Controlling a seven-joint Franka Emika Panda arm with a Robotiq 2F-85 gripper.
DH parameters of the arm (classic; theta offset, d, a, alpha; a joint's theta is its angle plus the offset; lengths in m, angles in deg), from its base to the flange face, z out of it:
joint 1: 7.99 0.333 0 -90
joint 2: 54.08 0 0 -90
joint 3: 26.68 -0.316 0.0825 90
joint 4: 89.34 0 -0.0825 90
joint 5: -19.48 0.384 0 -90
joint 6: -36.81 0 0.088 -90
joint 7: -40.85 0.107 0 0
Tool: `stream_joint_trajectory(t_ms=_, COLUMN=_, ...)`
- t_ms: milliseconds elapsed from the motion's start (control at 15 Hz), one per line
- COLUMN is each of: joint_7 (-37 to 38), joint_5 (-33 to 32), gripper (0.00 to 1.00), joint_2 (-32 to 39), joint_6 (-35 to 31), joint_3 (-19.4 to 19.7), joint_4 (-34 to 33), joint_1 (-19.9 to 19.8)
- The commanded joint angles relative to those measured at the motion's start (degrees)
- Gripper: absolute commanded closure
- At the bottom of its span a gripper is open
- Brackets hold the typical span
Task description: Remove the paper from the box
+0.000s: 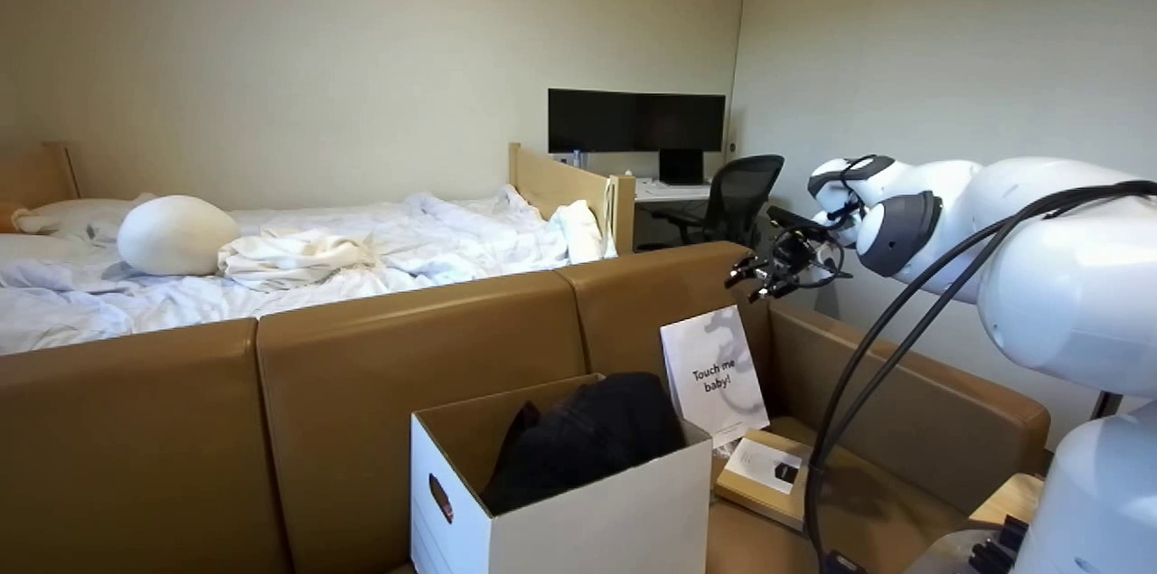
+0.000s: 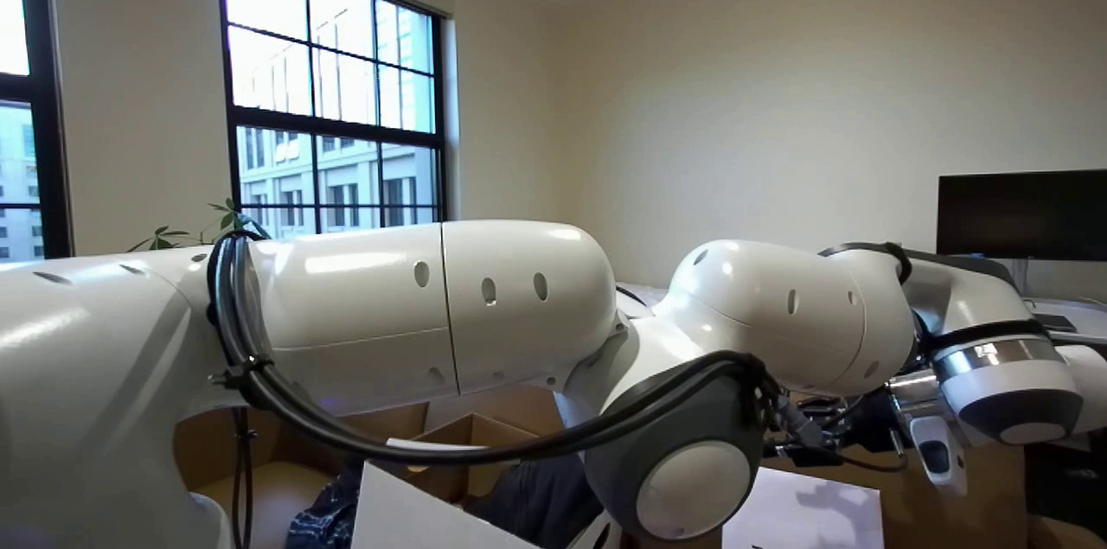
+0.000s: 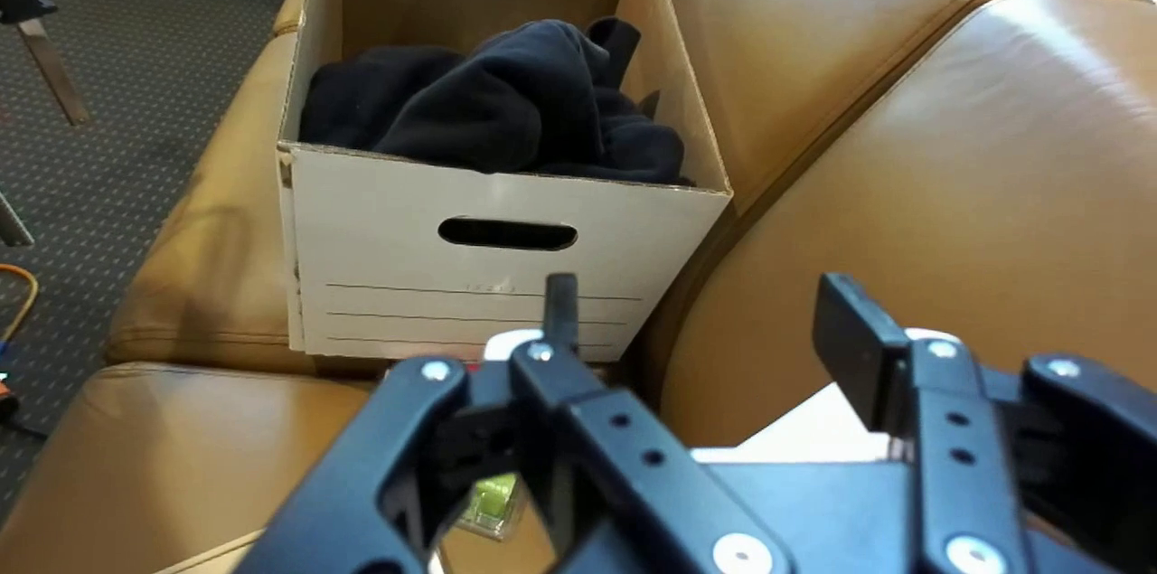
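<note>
The paper [image 1: 717, 372] is a white sheet printed "Touch me baby!". It stands tilted against the sofa back, outside the box and beside it. It also shows in an exterior view [image 2: 804, 514] and partly behind my fingers in the wrist view [image 3: 804, 431]. The white box [image 1: 601, 520] stands on the sofa seat with dark cloth [image 3: 506, 104] inside. Its near side with the oval hand-hole shows in the wrist view [image 3: 380, 230]. My gripper [image 1: 753, 282] is above the paper and apart from it. In the wrist view its fingers [image 3: 696, 303] are wide open with nothing between them.
A tan package [image 1: 768, 475] with a white label lies on the seat in front of the paper. A small transparent pack with a green item [image 3: 491, 502] lies near it. The sofa back [image 1: 425, 339] and armrest [image 1: 913, 375] border the area.
</note>
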Motion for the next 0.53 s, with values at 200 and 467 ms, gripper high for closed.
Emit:
stream_joint_trajectory(t_ms=200, joint_7=1.95, joint_5=2.11, gripper=0.00, joint_2=-0.35, joint_6=1.81, joint_3=-1.18, joint_4=-0.43, joint_1=-1.41)
stream_joint_trajectory(t_ms=467, joint_7=2.11, joint_5=0.31, gripper=0.00, joint_2=-4.25, joint_6=9.81, joint_3=0.08, joint_4=1.54, joint_1=-2.41)
